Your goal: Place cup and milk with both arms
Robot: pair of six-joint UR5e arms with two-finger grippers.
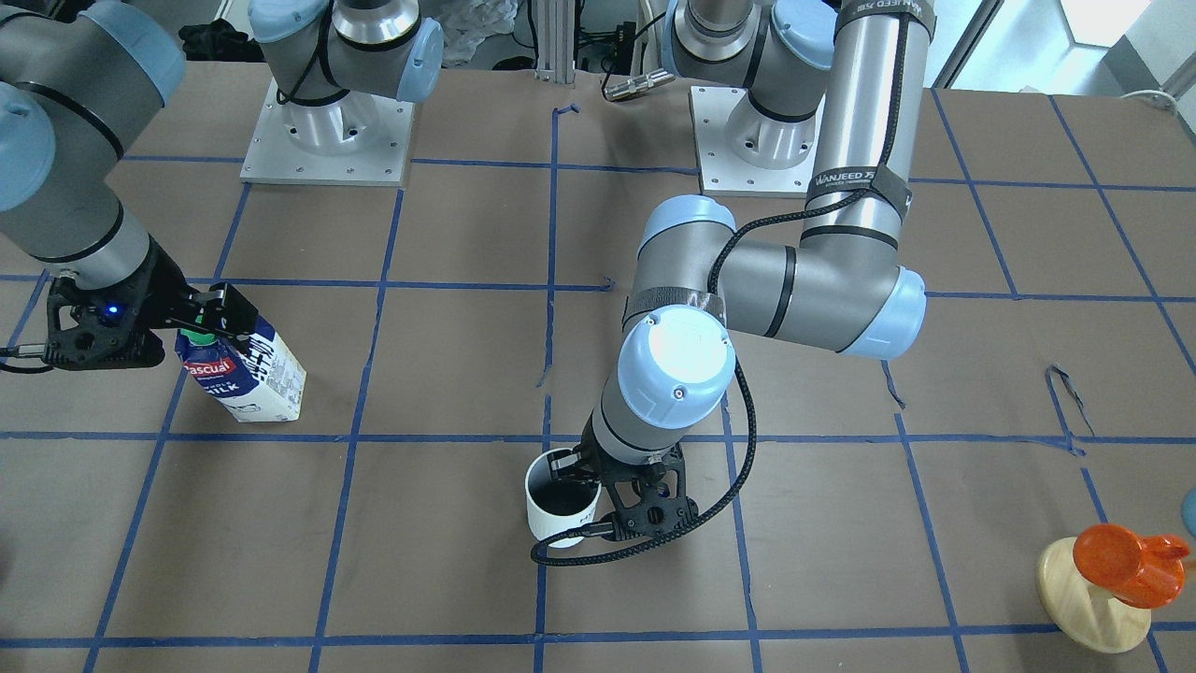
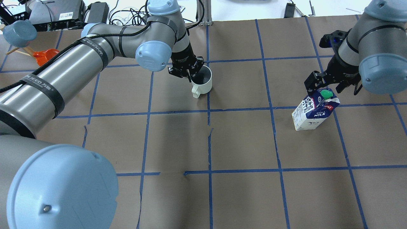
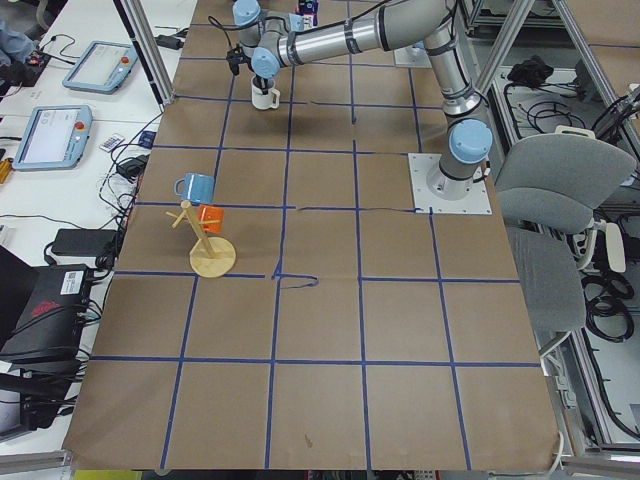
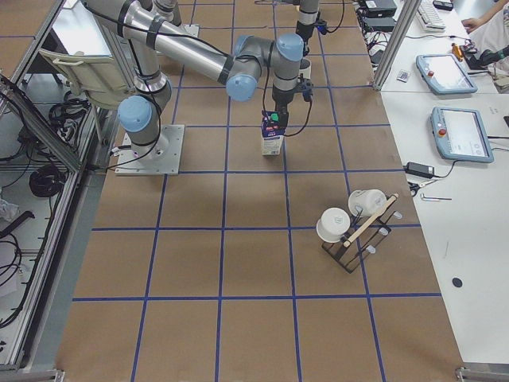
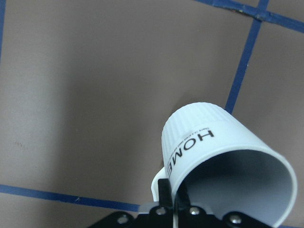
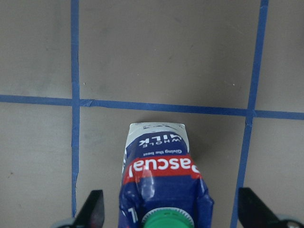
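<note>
The white cup (image 1: 556,512) with a dark inside sits upright at table level on a blue tape line, also seen from overhead (image 2: 203,82). My left gripper (image 1: 587,494) is shut on its rim, one finger inside and one outside next to the handle (image 5: 156,183). The milk carton (image 1: 248,379) stands on the table, green cap on top (image 2: 325,93). My right gripper (image 1: 213,322) is open around the carton's top. In the right wrist view its fingers (image 6: 94,209) stand well apart on either side of the carton (image 6: 161,173) without touching it.
A wooden mug tree (image 1: 1089,598) with an orange cup (image 1: 1121,561) stands at the table's end on my left, with a blue cup (image 3: 195,186) on it. A rack with white cups (image 4: 350,227) stands on my right. The arm bases (image 1: 327,131) are at the table's back.
</note>
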